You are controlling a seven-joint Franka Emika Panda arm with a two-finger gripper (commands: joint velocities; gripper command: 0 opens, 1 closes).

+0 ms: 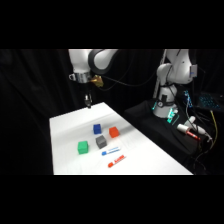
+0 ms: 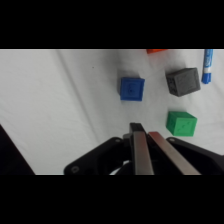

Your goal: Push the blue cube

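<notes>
While the arm reaches in from the upper right in the side view, its gripper [image 1: 88,105] hangs over the far end of the white table [image 1: 150,155], clear of everything on it. The blue cube [image 1: 97,129] sits near the middle of the table, nearer the camera than the gripper and apart from it. Just beside it to the right is a red cube [image 1: 113,132], and just in front of it a grey cube [image 1: 101,141]. A green cube [image 1: 83,147] lies to the left of the grey one. A blue-and-white marker [image 1: 110,150] lies in front of the grey cube, and a red marker [image 1: 116,160] lies nearer still. The fingers are too small here to tell how they stand.

In the wrist view the two fingers [image 2: 140,152] rise from the bottom edge, lying close together with their tips nearly meeting and nothing between them. The blue cube [image 2: 132,88] lies above the fingertips, a little to the left, with bare table between it and them. The grey cube [image 2: 183,81] is to its right, and the green cube [image 2: 181,123] is below the grey one, just right of the fingers. The marker [image 2: 207,66] shows at the right edge, and a sliver of the red cube [image 2: 158,50] at the top.
</notes>
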